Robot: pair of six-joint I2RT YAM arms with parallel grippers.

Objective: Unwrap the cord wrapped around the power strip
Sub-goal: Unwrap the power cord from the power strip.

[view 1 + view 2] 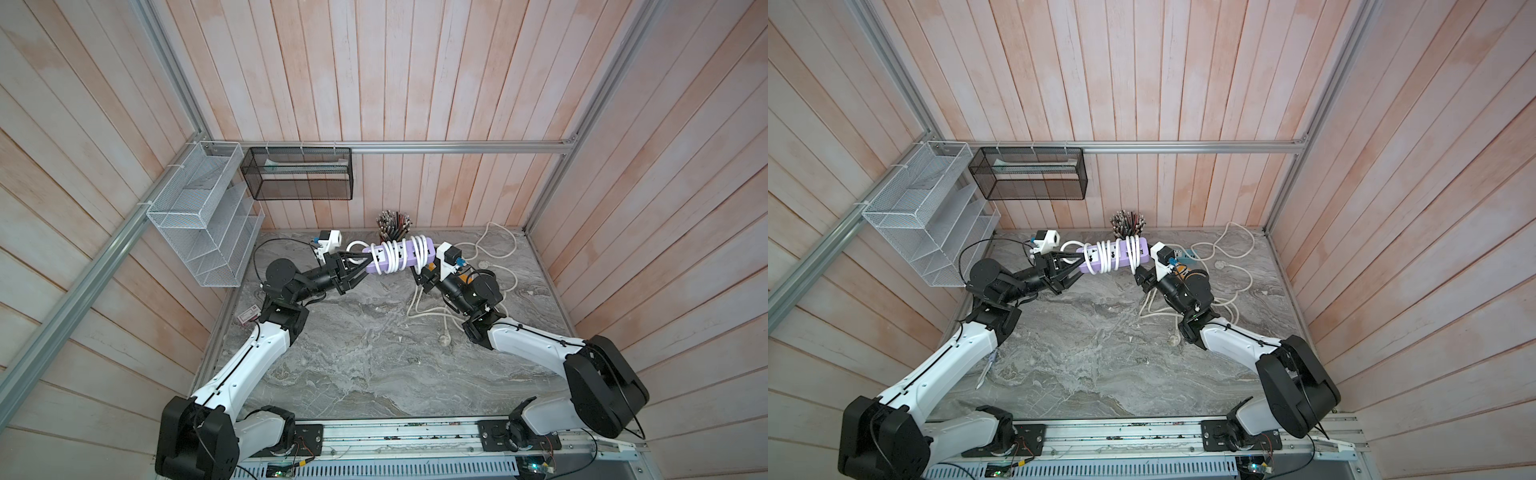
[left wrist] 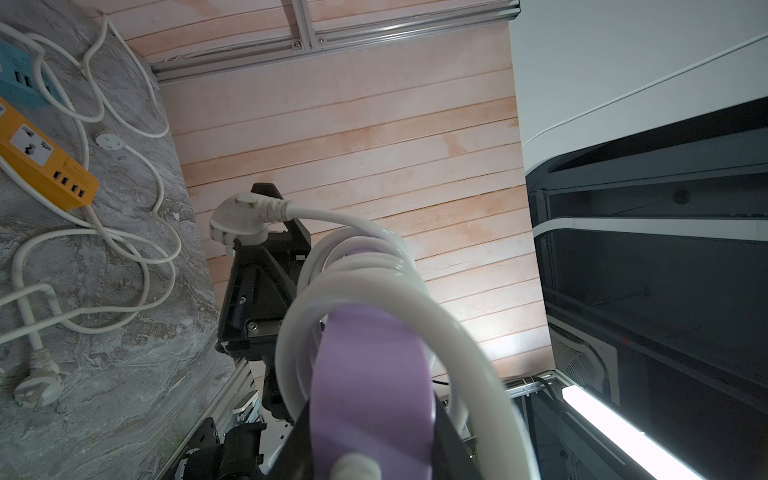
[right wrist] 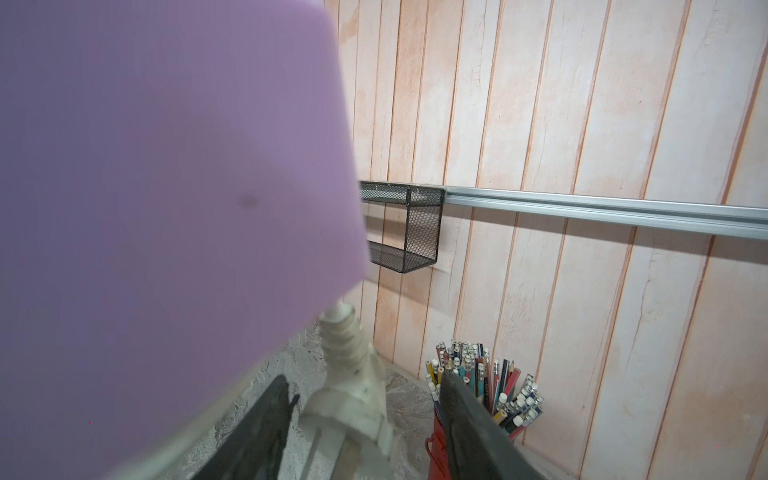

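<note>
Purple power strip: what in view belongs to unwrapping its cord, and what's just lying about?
Job: purple power strip, white cord coiled round it, its plug, left gripper holding the strip, right gripper open around the plug.
Lying about: orange power strip, blue power strip, loose cords, pencil cup, black mesh rack, white mesh rack.

Purple power strip (image 2: pixel 370 365) close up, white cord (image 2: pixel 376 286) coiled round it; orange strip (image 2: pixel 45 162) on table (image 2: pixel 124 374)

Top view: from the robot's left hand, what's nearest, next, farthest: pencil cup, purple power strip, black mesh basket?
1. Purple power strip, held in it.
2. Pencil cup, by the back wall.
3. Black mesh basket, up on the wall.
</note>
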